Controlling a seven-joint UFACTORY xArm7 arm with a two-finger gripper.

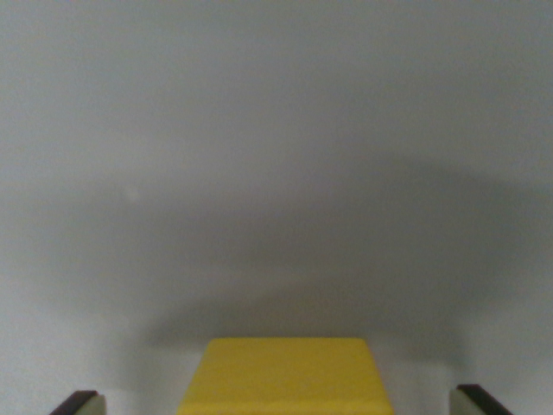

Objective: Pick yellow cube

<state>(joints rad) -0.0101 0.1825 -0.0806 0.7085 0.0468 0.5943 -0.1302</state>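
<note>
Wrist view: the pincer (281, 403) stands released, its two fingertips (79, 403) showing at the bottom corners, well apart on either side of the yellow cube (285, 376). The cube rests on the grey desk (276, 130), untouched. Judged progress: alignment done; closing and lifting remain.

- You're looking at a plain pale grey counter (276, 104) filling the wrist view.
- A broad soft shadow (294, 251) lies across its lower half, darkest near the bottom.
</note>
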